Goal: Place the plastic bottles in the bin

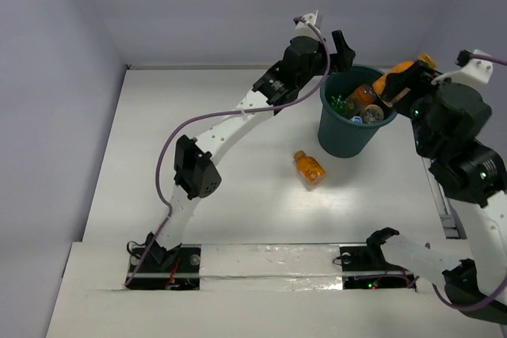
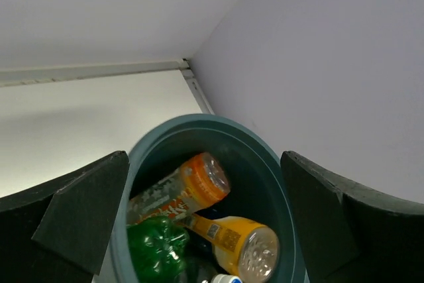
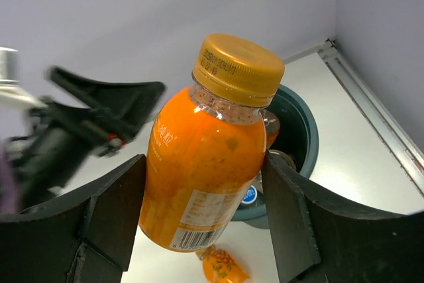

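Bottle (image 3: 199, 157), gold-capped, is clamped in your right end effector (image 3: 202, 190) at the bin's (image 1: 344, 136) 3 o'clock; its label shows a barcode. Your left end effector (image 2: 205, 210) gapes at 11 o'clock. A stubby bottle (image 1: 309, 167) lies on the desk (image 1: 238, 211) at 7 o'clock.

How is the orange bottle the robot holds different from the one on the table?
The held bottle is raised in the right gripper; the table bottle lies on its side on the table. The held bottle is by the bin's rim; the table bottle lies before the bin. Both are orange.
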